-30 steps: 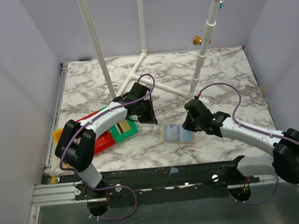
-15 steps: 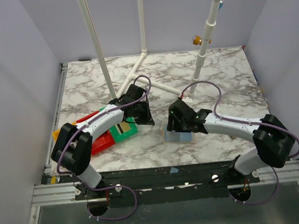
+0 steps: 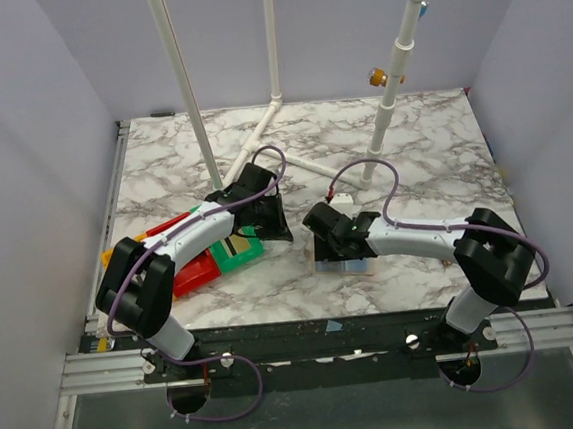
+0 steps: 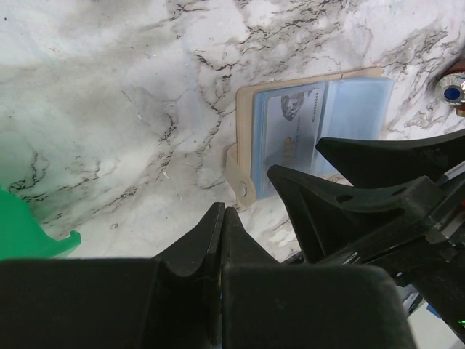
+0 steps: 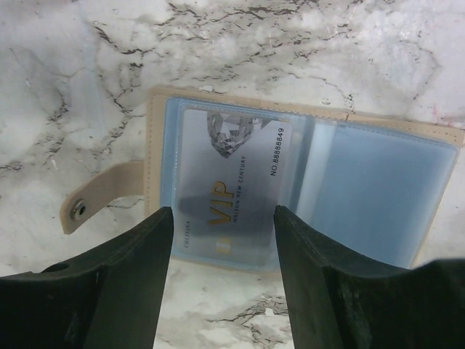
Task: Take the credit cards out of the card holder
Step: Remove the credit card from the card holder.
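The card holder (image 5: 156, 131) lies open and flat on the marble table, its snap tab to the left. A white card (image 5: 232, 171) marked "VIP" sits in its left clear pocket. The right pocket (image 5: 385, 193) looks pale blue; I cannot tell whether a card is in it. My right gripper (image 5: 221, 218) is open and hovers just over the white card's near edge, one finger on each side. In the top view it (image 3: 326, 233) covers part of the holder (image 3: 349, 265). My left gripper (image 4: 221, 214) is shut and empty, a little left of the holder (image 4: 243, 156).
Green (image 3: 234, 249), red (image 3: 196, 271) and yellow (image 3: 115, 258) bins lie under the left arm at the left. White pipe posts and their floor frame (image 3: 280, 140) stand behind both grippers. The two grippers are close together.
My right gripper has swung left and come down over the card holder, which lay mostly uncovered a second ago. My left gripper has shifted only slightly.
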You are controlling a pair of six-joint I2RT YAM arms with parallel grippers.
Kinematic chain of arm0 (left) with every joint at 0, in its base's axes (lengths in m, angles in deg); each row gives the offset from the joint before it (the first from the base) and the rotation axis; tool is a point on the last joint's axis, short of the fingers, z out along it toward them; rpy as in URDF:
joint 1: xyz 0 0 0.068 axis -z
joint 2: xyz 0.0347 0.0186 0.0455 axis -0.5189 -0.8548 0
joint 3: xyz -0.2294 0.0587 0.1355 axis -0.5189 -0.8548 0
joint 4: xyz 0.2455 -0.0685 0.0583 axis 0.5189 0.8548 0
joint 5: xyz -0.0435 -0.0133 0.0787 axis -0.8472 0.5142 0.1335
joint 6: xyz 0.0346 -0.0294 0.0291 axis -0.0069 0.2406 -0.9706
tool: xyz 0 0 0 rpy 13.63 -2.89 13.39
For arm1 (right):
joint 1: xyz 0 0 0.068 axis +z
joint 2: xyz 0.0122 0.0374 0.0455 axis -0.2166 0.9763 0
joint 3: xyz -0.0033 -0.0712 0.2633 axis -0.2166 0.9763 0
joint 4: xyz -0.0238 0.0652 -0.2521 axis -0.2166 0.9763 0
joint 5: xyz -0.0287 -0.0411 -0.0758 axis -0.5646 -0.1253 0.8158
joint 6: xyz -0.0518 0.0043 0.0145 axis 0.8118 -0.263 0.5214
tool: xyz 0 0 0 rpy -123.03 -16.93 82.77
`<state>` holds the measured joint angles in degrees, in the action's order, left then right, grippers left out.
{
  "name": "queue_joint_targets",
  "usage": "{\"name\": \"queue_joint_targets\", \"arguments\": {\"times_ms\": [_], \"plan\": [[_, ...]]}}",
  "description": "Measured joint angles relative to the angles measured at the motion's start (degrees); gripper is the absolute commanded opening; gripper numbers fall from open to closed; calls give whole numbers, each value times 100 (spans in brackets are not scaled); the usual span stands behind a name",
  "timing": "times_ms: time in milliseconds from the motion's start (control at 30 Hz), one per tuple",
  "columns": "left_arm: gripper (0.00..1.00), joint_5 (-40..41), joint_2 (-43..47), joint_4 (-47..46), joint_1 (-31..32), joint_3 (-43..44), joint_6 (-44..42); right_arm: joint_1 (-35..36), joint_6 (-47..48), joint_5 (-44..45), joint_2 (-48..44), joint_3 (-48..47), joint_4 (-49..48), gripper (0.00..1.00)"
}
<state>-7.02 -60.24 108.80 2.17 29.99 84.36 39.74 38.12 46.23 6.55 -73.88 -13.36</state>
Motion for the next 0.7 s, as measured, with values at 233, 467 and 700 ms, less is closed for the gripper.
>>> {"name": "queue_joint_targets", "arguments": {"times_ms": [233,467,700], "plan": [[0,0,0,-11,0,0,-4,85,-4,146,160,-90,168,61],[0,0,0,-13,0,0,-4,153,-4,278,216,-219,278,61],[0,-2,0,-22,-7,0,-20,219,-7,361,424,-306,389,61]]}}
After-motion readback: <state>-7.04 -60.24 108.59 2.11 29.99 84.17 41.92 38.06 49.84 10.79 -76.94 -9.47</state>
